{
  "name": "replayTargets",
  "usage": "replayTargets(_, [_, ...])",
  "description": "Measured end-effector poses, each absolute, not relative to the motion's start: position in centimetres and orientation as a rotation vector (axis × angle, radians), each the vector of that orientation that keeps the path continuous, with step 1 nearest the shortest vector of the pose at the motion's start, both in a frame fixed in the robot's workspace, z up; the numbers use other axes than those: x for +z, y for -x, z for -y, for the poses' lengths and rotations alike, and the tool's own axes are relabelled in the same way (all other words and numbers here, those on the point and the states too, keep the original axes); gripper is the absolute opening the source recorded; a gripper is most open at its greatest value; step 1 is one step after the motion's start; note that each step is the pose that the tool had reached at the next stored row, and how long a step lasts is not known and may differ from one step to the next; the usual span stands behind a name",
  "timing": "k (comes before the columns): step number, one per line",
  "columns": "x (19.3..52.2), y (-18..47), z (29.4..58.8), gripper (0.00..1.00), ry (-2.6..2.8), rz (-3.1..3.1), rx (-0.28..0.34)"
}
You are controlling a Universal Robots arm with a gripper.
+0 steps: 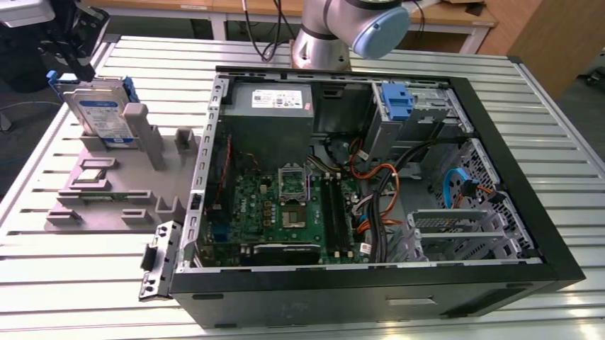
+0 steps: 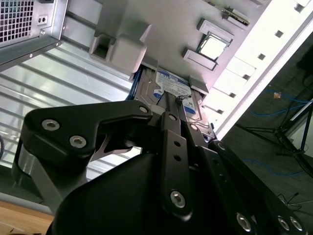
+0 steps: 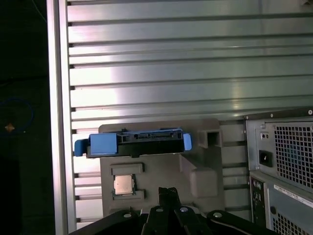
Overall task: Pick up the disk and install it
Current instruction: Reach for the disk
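Observation:
The disk [image 1: 99, 113] stands on edge in a slot of the grey holder [image 1: 113, 184] at the exterior view's left. It is silver with a blue-and-white label and a blue frame. My gripper [image 1: 83, 69] hangs just above the disk's top edge, shut and holding nothing. In the second wrist view the fingertips [image 2: 167, 100] point down at the disk's label [image 2: 171, 83]. The first wrist view has the disk [image 3: 139, 143] edge-on in the holder [image 3: 161, 169], a little beyond my gripper [image 3: 168, 190].
An open computer case [image 1: 529, 205] lies on the slatted metal table [image 1: 76, 262] to the exterior view's right of the holder. Inside it are a motherboard [image 1: 283, 205], cables, a grey power supply [image 1: 274, 99] and a blue bracket [image 1: 399, 103]. A processor chip [image 3: 123, 184] sits on the holder.

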State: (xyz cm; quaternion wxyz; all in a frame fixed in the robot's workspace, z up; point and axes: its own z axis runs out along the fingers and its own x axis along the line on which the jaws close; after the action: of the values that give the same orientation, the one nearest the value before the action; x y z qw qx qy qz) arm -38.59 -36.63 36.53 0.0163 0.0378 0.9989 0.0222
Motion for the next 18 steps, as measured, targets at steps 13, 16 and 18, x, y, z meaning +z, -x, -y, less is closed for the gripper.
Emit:
replayTargets(13, [36.46,38.64,36.64,0.11,-0.117,-3.106,0.071])
replayTargets(16, [36.31,38.9,36.62,0.11,-0.118,-3.106,0.071])
replayTargets(18, [36.16,39.14,36.62,0.11,-0.118,-3.106,0.071])
